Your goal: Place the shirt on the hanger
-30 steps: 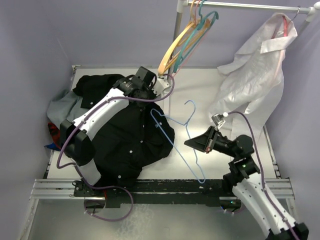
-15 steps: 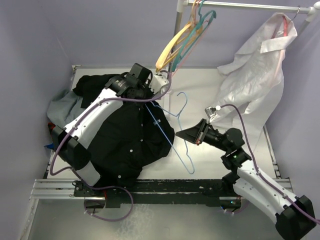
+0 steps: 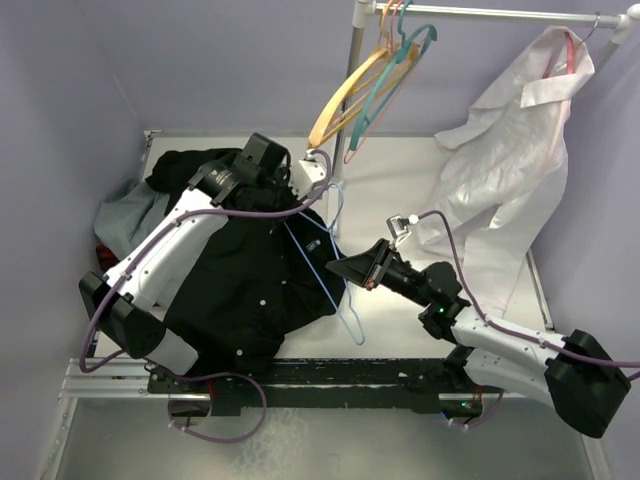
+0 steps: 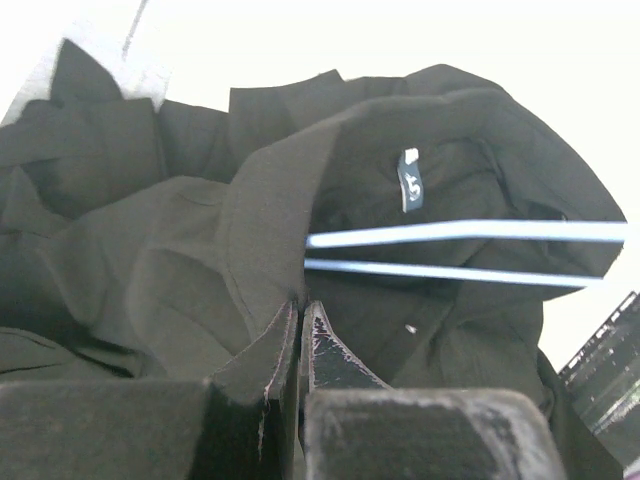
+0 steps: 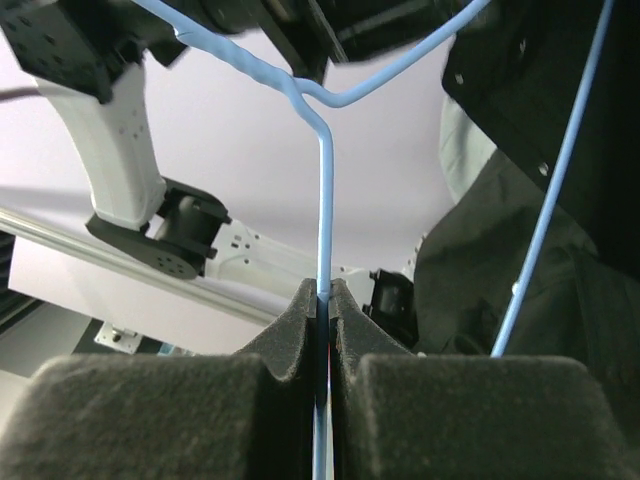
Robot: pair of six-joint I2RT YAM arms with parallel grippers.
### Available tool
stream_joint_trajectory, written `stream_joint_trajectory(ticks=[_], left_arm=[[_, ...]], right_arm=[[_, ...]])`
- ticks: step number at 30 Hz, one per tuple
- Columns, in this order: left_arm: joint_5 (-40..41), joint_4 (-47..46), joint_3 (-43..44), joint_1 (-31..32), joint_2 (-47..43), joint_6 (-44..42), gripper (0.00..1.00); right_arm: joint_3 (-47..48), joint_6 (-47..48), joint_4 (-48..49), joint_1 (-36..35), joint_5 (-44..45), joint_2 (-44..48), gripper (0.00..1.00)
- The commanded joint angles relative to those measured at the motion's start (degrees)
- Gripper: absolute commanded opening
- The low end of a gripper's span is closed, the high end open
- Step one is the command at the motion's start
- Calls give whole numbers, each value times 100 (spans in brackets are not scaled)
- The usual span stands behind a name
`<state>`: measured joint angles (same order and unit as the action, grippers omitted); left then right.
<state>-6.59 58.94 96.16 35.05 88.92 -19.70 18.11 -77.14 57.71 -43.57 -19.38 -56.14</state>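
The black shirt point(image 3: 250, 290) lies bunched on the left of the table. My left gripper point(image 3: 272, 188) is shut on a fold of its cloth near the collar; in the left wrist view the jaws point(image 4: 300, 305) pinch black fabric below the neck label point(image 4: 411, 180). My right gripper point(image 3: 340, 268) is shut on the thin light-blue hanger point(image 3: 349, 322) and holds it tilted over the shirt's right edge. In the right wrist view the hanger wire point(image 5: 322, 200) runs straight up from the closed gripper point(image 5: 324, 290). Two hanger wires point(image 4: 450, 232) cross the open collar area.
A rail at the back right carries orange and teal hangers point(image 3: 370, 85) and a white garment point(image 3: 510, 150) on a pink hanger. The rail's upright pole point(image 3: 355, 50) stands behind the shirt. Grey cloth point(image 3: 120, 215) and plaid cloth point(image 3: 105, 265) lie at the left edge.
My right arm has carried the hanger leftward until it overlaps the shirt's right edge. My left gripper has risen slightly, still holding the shirt.
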Motion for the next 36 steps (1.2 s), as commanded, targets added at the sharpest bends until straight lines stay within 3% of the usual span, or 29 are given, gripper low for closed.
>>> stream_joint_trajectory(ticks=[1, 8, 18, 28, 36], left_arm=[[-502, 125, -387, 2, -485, -105, 0], [-1384, 225, -606, 2, -883, -184, 0], [-1852, 311, -1024, 2, -1251, -339, 0], [-2166, 539, -1359, 2, -1474, -531, 0], [-915, 306, -1829, -2, -1566, -689, 0]], right_arm=[[-25, 180, 1393, -127, 799, -117, 0], [-101, 24, 2803, -231, 924, -1305, 0], [341, -168, 4932, -381, 1017, -3424, 0], [841, 260, 5035, -444, 1059, -4136, 0], [662, 454, 5039, -441, 1204, -3879, 0]])
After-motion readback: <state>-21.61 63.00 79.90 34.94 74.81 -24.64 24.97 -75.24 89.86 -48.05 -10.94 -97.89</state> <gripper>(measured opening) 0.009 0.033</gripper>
